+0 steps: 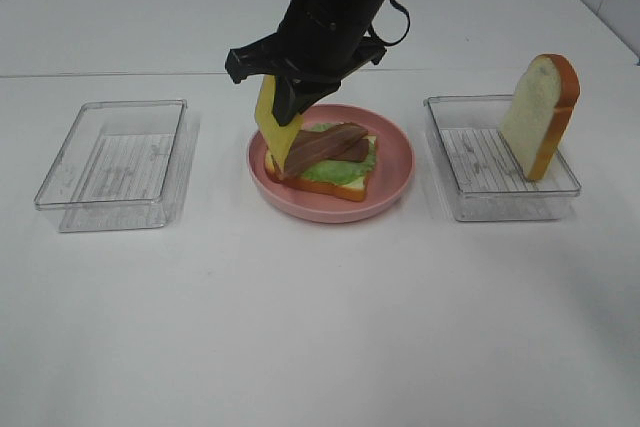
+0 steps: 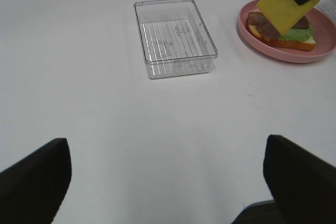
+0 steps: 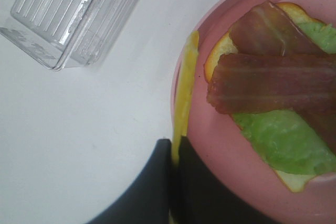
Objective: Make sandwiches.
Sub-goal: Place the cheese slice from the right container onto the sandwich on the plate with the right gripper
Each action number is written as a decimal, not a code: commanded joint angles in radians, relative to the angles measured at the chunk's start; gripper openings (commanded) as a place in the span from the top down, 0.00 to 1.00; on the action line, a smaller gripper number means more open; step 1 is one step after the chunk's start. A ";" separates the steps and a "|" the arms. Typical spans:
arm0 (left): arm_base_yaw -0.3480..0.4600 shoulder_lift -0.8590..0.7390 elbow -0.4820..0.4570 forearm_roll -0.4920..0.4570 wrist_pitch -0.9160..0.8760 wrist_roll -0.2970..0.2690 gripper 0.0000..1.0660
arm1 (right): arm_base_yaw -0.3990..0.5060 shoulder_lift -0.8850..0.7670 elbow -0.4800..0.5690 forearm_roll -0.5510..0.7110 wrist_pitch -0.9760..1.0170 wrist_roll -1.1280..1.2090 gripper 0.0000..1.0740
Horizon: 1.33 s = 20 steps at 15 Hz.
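Note:
An open sandwich [image 1: 325, 159] lies on the round pink plate [image 1: 395, 182]: a bread slice topped with green lettuce [image 3: 283, 135] and two bacon strips [image 3: 273, 77]. My right gripper [image 1: 285, 97] reaches across the middle and is shut on the top edge of a yellow cheese slice [image 1: 275, 119]. The cheese hangs upright over the plate's left rim, beside the sandwich. It appears edge-on [image 3: 184, 93] in the right wrist view. My left gripper [image 2: 168, 182] is open and holds nothing, above bare table well short of the plate [image 2: 273, 45]. Another bread slice [image 1: 541, 115] leans upright in the right tray.
A clear plastic tray [image 1: 115, 157] with nothing in it sits left of the plate, also shown in the left wrist view [image 2: 176, 38]. A second clear tray [image 1: 470, 202] to the right holds the leaning bread. White table extends in front of all three.

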 commanded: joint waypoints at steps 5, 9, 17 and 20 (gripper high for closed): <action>0.001 -0.017 0.002 0.003 -0.002 0.001 0.15 | 0.001 0.092 -0.004 -0.070 -0.085 -0.032 1.00; 0.001 -0.017 0.002 0.003 -0.002 0.001 0.15 | 0.001 0.109 -0.004 -0.239 -0.136 0.024 1.00; 0.001 -0.017 0.002 0.003 -0.002 0.001 0.15 | 0.001 0.109 -0.004 -0.376 -0.122 0.080 1.00; 0.001 -0.017 0.002 0.003 -0.002 0.001 0.15 | 0.001 0.109 -0.004 -0.383 -0.122 0.095 0.73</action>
